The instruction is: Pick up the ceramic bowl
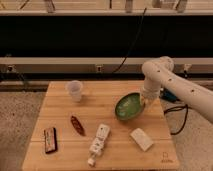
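Observation:
The green ceramic bowl (127, 107) is at the right middle of the wooden table (60, 110). It is tilted, its right rim raised and its pale-streaked inside facing left and toward the camera. My gripper (145, 102) comes down from the white arm (170, 82) on the right and is shut on the bowl's right rim. The fingertips are partly hidden behind the rim.
A translucent plastic cup (74, 90) stands at the back left. A reddish-brown item (77, 125), a dark snack bar (50, 139), a white bottle-like item (98, 139) and a white block (141, 139) lie along the front. A dark wall with cables runs behind the table.

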Robot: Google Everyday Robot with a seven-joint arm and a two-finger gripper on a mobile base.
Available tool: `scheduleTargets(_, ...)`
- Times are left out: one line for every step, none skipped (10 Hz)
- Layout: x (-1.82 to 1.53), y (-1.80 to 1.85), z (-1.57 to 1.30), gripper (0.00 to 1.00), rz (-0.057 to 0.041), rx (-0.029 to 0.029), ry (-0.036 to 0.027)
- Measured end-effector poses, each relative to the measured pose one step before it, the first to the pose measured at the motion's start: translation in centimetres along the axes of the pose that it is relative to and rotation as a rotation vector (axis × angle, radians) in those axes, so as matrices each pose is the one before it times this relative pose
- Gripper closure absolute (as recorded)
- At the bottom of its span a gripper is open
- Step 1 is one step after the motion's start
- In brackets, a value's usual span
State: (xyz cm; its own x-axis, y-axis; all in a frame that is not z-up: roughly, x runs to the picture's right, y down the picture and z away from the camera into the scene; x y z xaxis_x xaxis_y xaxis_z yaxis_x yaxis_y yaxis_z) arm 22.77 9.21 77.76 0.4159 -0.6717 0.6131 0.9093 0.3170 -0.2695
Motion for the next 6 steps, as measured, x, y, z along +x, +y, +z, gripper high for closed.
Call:
scheduleTargets(-0.020, -0.031, -0.324, 1.00, -0.00225, -0.00129, 0.00016)
scheduleTargets(-0.028, -0.025, -0.244, 1.00, -0.00247, -0.00154, 0.00008)
scheduleTargets(-0.027, 0.013, -0.280, 1.00, -0.00353, -0.00256, 0.00042)
scheduleTargets(-0.019, -0.066, -0.176, 1.00, -0.00440, -0.00144, 0.00019)
scheduleTargets(-0.054, -0.022, -0.325, 1.00, -0.00525, -0.00374, -0.00070)
scheduleTargets(-0.011, -0.007, -0.243, 1.00, -0.00224, -0.00161, 0.00050)
